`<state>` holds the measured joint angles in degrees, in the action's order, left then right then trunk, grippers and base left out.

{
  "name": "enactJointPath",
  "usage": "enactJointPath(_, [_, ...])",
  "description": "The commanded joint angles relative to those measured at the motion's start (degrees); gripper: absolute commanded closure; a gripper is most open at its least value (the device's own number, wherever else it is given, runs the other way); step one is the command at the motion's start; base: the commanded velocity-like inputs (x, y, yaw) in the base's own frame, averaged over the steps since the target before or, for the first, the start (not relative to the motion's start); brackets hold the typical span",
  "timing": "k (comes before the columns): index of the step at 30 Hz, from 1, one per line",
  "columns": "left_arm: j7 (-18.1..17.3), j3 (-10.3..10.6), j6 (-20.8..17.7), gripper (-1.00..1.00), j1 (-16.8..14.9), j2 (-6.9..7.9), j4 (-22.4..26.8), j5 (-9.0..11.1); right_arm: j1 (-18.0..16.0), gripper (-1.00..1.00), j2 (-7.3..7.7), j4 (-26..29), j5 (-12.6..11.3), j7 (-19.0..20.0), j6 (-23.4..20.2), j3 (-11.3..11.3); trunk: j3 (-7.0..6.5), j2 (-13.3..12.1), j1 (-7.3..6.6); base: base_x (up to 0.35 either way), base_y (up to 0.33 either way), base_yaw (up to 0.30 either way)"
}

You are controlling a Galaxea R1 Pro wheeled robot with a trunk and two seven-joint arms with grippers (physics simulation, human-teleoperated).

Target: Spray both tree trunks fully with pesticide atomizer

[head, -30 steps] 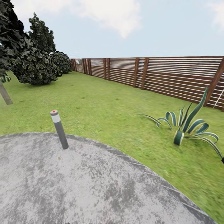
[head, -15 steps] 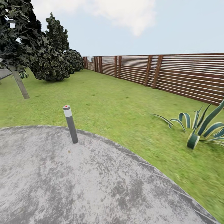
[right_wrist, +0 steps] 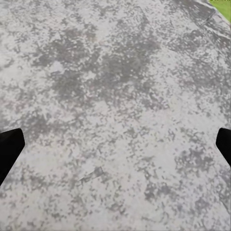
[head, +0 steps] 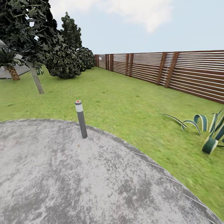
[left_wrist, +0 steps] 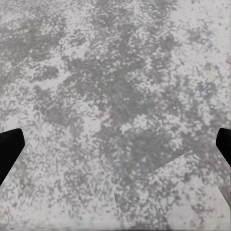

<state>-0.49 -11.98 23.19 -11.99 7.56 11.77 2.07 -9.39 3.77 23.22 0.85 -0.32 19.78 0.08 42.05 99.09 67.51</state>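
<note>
Grey mottled paving [head: 77, 180] fills the lower frame, and both wrist views look down on it. We see the left gripper [left_wrist: 115, 144] and right gripper [right_wrist: 115, 144] with fingertips at opposite edges, jaws wide apart and empty. 1 bollard [head: 81, 119] stands at the paving's edge, 1 striped plant [head: 208, 130] at right. Lawn [head: 124, 99] runs to the fence [head: 174, 73]; dark trees [head: 59, 53] and 1 palm [head: 11, 67] upper left.

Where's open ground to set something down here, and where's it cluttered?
Free: the mottled grey stone pad below the short grey bollard with a white band, and the green lawn between that bollard and the brown slatted wooden fence. Crowded: the striped spiky plant at right, dark leafy trees at left.
</note>
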Motion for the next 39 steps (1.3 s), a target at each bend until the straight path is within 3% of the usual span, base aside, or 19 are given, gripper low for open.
enactJointPath(1, [0.0, 0.0, 0.2, -1.00, -0.1, 0.00, -0.1, 0.2, 0.0, -1.00, 0.01, 0.0, 0.1, 0.0, 0.2, 0.0, 0.29, 0.4, 0.22, 0.000, 0.000, 0.229])
enactJointPath(39, [0.0, 0.0, 0.2, -1.00, -0.1, 0.00, -0.1, 0.2, 0.0, -1.00, 0.01, 0.0, 0.1, 0.0, 0.2, 0.0, 9.27, 15.7, 8.57, 0.000, 0.000, 0.229])
